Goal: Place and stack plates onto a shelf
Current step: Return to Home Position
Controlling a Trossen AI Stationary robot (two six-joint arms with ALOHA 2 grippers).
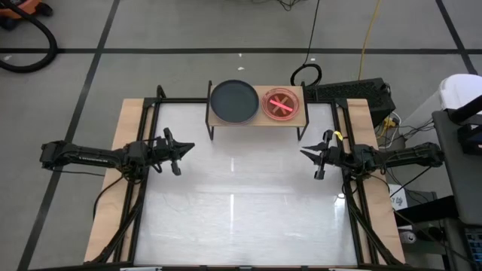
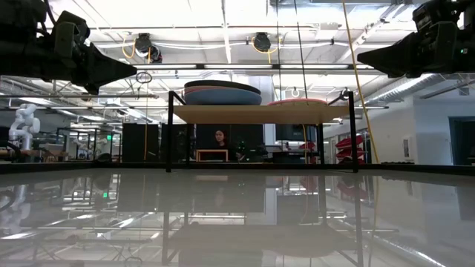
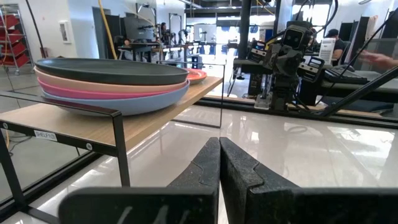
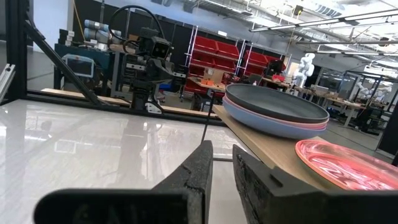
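A wooden shelf [image 1: 258, 119] stands at the far edge of the table [image 1: 241, 218]. Its left half holds a stack of 4 large plates [image 1: 233, 102]: black on top, then salmon, pink and blue. Small orange-pink plates [image 1: 283, 105] lie on its right half. The left gripper [image 1: 190, 147] hovers over the table's left side, empty, fingers pressed together. The right gripper [image 1: 303, 153] hovers opposite, empty, fingers narrowly apart.

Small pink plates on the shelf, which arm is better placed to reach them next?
Right. The small pink plates sit on the shelf's right end, nearer the right hand; the left hand is by the big stack.
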